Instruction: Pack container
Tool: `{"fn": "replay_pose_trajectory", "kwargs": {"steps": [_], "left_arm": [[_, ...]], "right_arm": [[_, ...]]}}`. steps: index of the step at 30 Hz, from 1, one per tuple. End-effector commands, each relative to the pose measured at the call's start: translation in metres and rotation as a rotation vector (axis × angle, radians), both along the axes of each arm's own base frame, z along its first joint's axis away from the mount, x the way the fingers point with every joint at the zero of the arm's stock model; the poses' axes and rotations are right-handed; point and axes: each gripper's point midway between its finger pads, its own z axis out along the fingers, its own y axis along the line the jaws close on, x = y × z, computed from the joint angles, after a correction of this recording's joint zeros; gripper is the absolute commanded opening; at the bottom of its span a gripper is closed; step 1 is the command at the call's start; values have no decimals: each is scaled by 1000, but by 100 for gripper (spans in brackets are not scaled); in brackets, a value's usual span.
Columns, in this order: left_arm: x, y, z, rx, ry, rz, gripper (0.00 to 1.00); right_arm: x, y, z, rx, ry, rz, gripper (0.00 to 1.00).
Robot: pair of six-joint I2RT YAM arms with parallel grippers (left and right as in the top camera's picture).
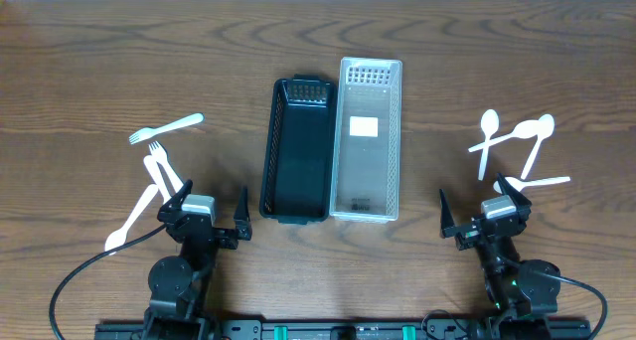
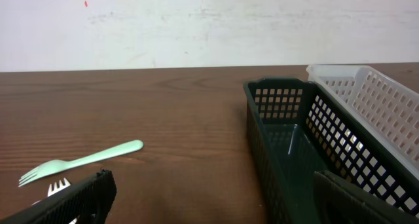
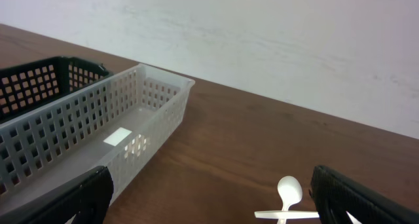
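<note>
Left arm (image 1: 189, 243) and right arm (image 1: 497, 246) sit folded low over the brown wooden desk (image 1: 99, 62), both jaws spread wide, empty, touching nothing.

Black slotted basket (image 1: 298, 161) and clear basket (image 1: 368, 176) touch side by side mid-worktop — plastic forks (image 1: 167, 128) left, spoons (image 1: 489, 123) right.

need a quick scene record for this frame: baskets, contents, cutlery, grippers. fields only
black basket: centre, empty
white basket: alongside the black one, to its right; holds only a white label
green fork: on the table, left of the baskets
white cutlery: three pieces near the green fork, at least one a fork
white spoons: four, right of the baskets
left gripper: open, empty
right gripper: open, empty
packed: nothing yet
</note>
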Motion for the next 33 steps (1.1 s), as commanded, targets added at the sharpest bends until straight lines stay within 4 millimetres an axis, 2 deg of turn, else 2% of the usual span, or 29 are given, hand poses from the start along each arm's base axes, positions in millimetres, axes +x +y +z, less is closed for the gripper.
{"fn": "replay_pose_trajectory", "kwargs": {"steps": [1,27,33], "left_arm": [[-2,-2,-17,6,55,-12,98],[-2,-2,-17,6,55,-12,98],[-1,-2,-17,6,54,-11,98]], "right_arm": [[1,-2,-3,6,9,-11,99],[1,-2,-3,6,9,-12,99],[0,1,-1,51,14,8,99]]}}
